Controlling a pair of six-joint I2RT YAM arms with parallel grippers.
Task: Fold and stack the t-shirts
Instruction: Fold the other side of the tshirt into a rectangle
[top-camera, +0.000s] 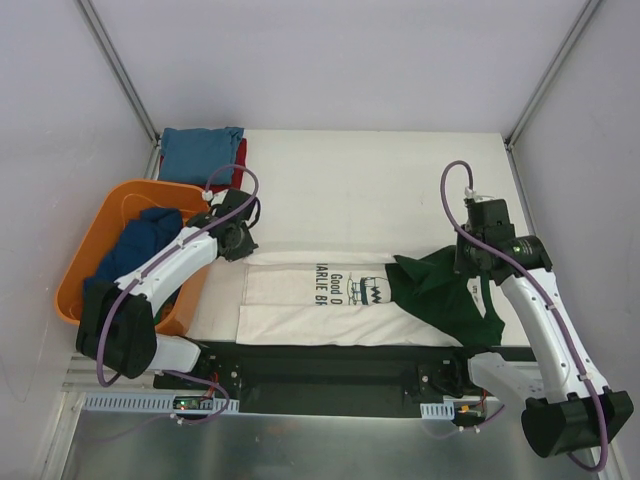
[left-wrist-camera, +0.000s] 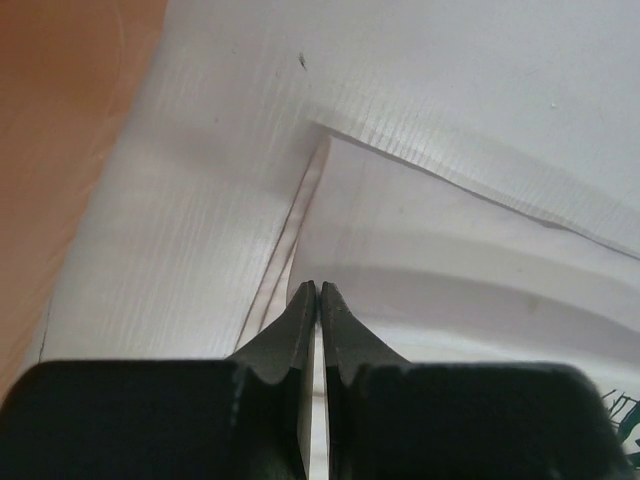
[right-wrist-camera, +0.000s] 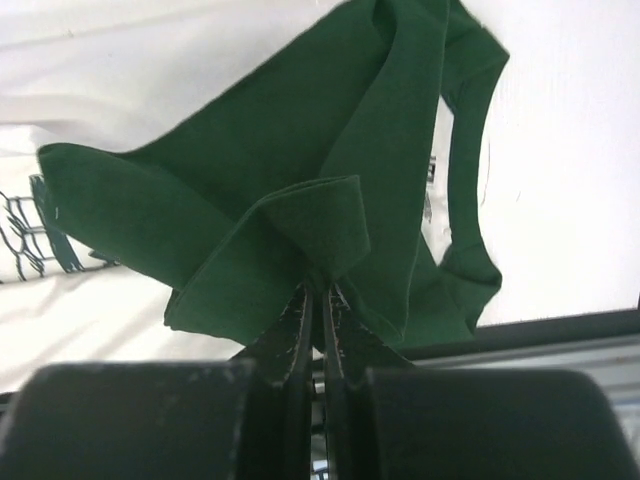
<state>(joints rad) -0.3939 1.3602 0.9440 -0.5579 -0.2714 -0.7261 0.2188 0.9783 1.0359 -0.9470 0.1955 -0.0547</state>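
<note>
Cream t-shirt lies part-folded on the table, near edge. Right gripper pinches its green sleeve; left gripper, jaws pressed together at the opposite end, perhaps grips cloth. Lift both ends together, edges aligned.

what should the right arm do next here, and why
Probably carry the right gripper toward the near edge, at the cream t-shirt's right end, and lower the green sleeve: the jaws are shut on a bunched sleeve fold, and the sleeve sprawls past the body.
</note>
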